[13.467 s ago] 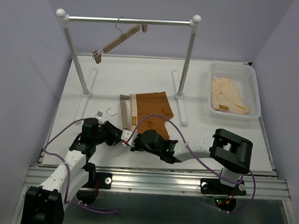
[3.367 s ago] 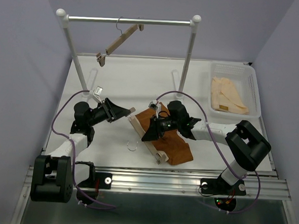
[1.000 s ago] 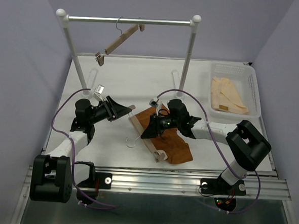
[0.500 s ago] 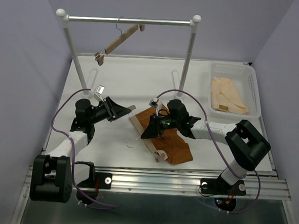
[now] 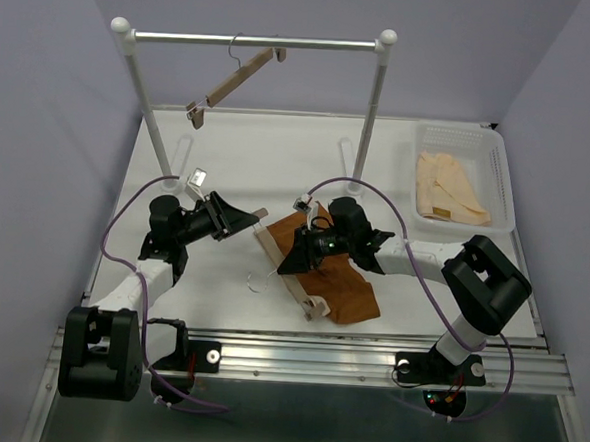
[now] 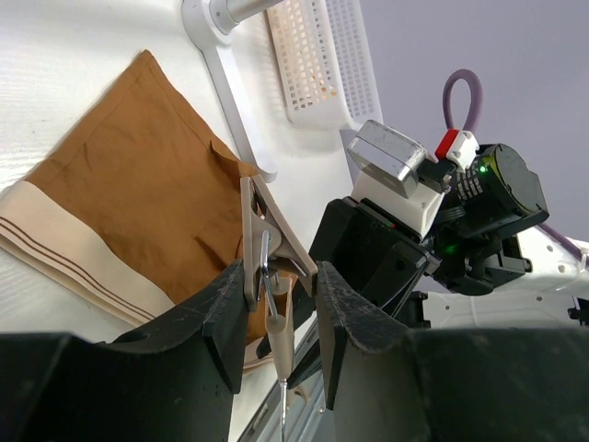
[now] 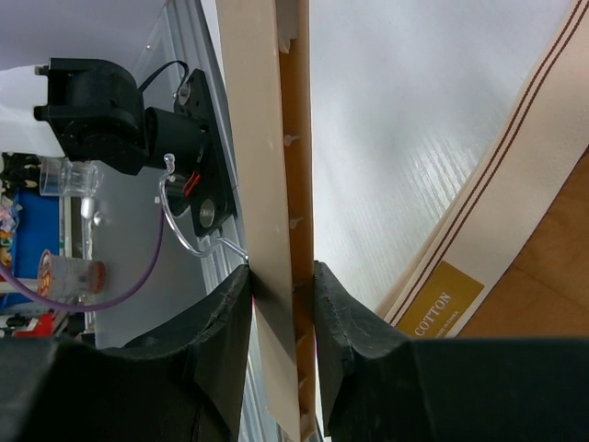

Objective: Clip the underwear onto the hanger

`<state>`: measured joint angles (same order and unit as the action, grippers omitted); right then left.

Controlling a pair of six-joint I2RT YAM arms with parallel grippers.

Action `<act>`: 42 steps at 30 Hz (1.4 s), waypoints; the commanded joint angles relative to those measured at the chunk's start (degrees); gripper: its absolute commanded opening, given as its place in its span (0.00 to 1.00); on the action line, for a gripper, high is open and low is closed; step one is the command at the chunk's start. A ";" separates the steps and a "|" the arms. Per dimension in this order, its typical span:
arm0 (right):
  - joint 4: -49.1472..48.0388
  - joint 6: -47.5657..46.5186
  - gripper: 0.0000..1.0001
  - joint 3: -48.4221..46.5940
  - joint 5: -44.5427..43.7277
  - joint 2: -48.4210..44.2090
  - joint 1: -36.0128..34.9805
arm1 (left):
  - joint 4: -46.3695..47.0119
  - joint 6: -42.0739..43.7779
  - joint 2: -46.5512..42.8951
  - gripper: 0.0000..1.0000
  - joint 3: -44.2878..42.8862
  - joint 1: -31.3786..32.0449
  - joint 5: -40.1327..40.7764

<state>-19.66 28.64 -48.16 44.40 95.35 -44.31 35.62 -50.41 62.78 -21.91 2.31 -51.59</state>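
The rust-orange underwear point(image 5: 349, 289) with a tan waistband lies flat on the table, right of centre. It also shows in the left wrist view point(image 6: 138, 175) and the right wrist view point(image 7: 557, 267). The light-wood hanger point(image 5: 303, 292) is held slanted in the air above the waistband, with its wire hook point(image 5: 255, 280) pointing left. My left gripper point(image 5: 247, 218) is shut on the clip point(image 6: 272, 241) at the hanger's far end, its fingers point(image 6: 230, 313) pressing the clip's levers. My right gripper point(image 5: 288, 264) is shut on the middle of the hanger bar point(image 7: 267, 138).
A white clothes rack point(image 5: 256, 41) stands at the back with a second wooden hanger point(image 5: 234, 77) hung on its rail. Its right foot point(image 5: 356, 220) lies just behind the underwear. A white basket point(image 5: 459, 131) of pale peach garments point(image 5: 447, 190) sits at the back right.
Over the last second nothing has visibly moved. Much earlier, both grippers were near the table's front edge and the underwear lay further back.
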 commanded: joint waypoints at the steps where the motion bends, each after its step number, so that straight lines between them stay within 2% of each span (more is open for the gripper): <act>1: 0.06 -0.70 0.01 -1.93 -1.25 -0.25 0.11 | 1.65 0.40 -2.23 0.04 -1.82 0.33 -0.35; 3: -0.29 -0.08 0.01 -2.20 -2.30 -0.43 0.11 | 1.47 0.40 -2.66 0.27 -1.91 0.42 0.09; 6: -2.57 1.41 0.01 -2.46 -4.49 -0.78 -0.60 | 1.39 0.14 -4.50 0.45 -1.29 0.85 3.76; 8: -3.80 3.69 0.01 -2.11 -7.92 -0.87 -2.17 | 1.21 -0.04 -6.17 0.49 -1.20 1.12 5.27; 13: -12.57 11.60 0.01 0.43 -12.75 -0.08 -2.79 | 1.12 -0.65 -9.08 0.56 -0.68 1.65 10.72; 26: -15.32 15.30 0.01 1.49 -17.77 -2.10 -3.32 | 1.91 1.54 -5.57 0.61 -0.50 2.70 14.94; 35: -22.61 21.45 0.01 3.43 -15.31 -0.52 -3.32 | 10.60 0.05 -2.32 0.72 -0.41 2.70 15.39; 42: -24.46 22.42 0.01 4.39 -14.17 -1.57 -3.32 | 23.94 -3.45 4.09 0.76 0.55 2.70 10.91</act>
<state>-37.78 49.58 -44.05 28.95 95.33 -47.03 47.05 -51.72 65.21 -21.89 4.80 -37.52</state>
